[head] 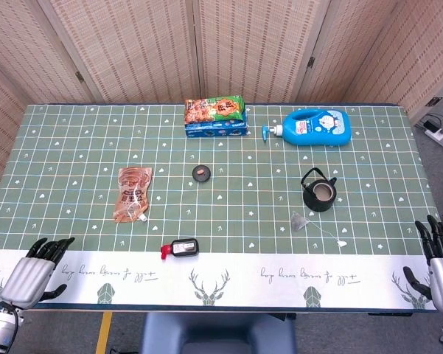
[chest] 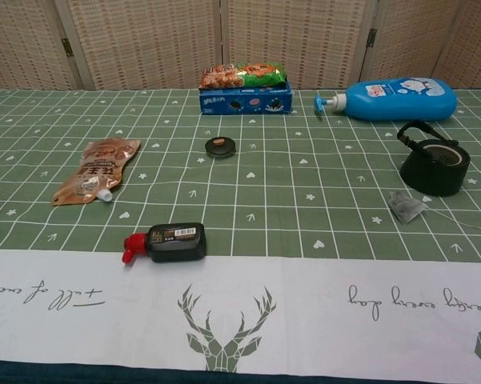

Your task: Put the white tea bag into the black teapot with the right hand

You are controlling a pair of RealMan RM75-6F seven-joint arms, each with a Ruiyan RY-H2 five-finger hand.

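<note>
While nothing is yet held, your inventory reads as follows.

Right robot hand: at the bench's near right corner, fingers spread, holding nothing; seen in the head view only.
Left robot hand: near left corner, fingers apart, idle, far from the work.
White tea bag: lies flat, ahead and to the left of your right robot hand; its string trails toward that hand, ending in a small tag.
Black teapot: just beyond the tea bag, lid off, handle up.
Path: appears open between your right robot hand and the tea bag.
Bystanders: blue bottle, snack box, brown pouch, small black bottle, round lid, all well apart.
</note>
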